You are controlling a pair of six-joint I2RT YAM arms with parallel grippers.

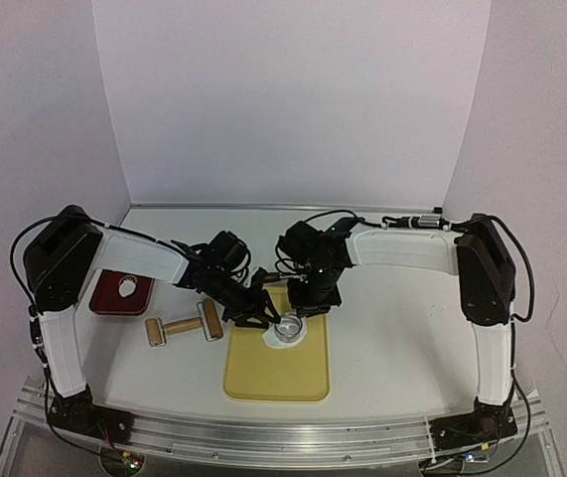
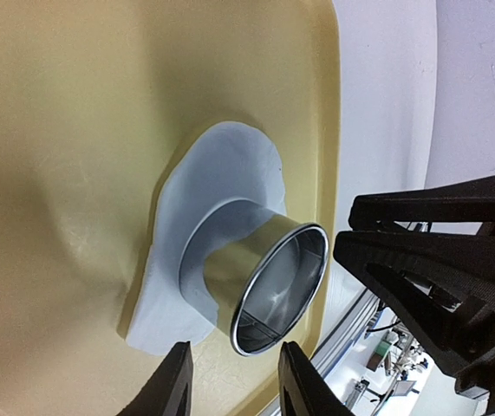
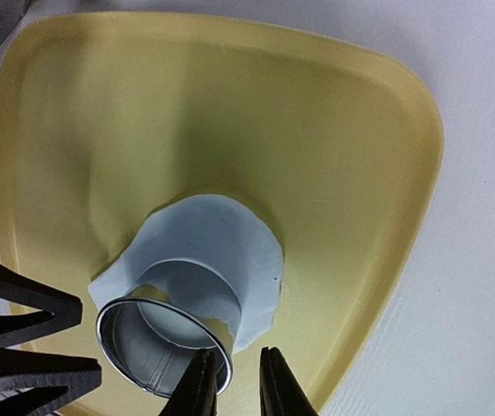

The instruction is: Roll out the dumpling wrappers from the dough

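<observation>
Here, ring cutter [image 2: 273, 286] on dough [image 2: 221, 165], yellow mat [image 1: 275, 383]

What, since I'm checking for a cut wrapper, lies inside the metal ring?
Inside the ring cutter some dough shows beside the shiny inner wall; it hides any cut in the dough sheet below.

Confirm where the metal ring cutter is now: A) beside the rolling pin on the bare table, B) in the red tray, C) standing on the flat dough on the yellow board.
C: the ring cutter stands on the flat dough, which lies on the yellow board.
</observation>
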